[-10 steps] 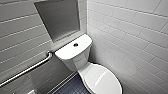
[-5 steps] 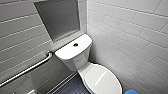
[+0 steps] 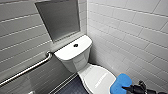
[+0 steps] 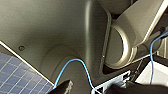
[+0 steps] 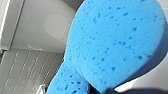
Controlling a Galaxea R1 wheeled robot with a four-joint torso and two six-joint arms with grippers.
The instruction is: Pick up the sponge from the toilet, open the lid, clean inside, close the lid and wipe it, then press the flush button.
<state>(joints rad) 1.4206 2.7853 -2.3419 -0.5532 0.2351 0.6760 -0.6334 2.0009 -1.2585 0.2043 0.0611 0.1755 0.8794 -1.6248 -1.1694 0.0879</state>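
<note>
The white toilet (image 3: 73, 58) stands in the corner with its oval lid (image 3: 99, 78) down over the bowl. The small dark flush button (image 3: 75, 45) sits in the middle of the flat tank top. My right gripper (image 3: 135, 89) is low at the right, beside the lid's near end, and is shut on the bright blue sponge (image 3: 122, 82). In the right wrist view the sponge (image 5: 112, 45) looms large in front of the white ceramic. The left gripper (image 4: 96, 89) is open beside my own grey body, with nothing between its dark fingertips.
A metal grab bar (image 3: 27, 70) runs along the left tiled wall. A grey recessed panel (image 3: 60, 20) sits above the tank. White tiles (image 3: 130, 32) close off the right side. Dark flooring (image 3: 70, 88) lies left of the bowl.
</note>
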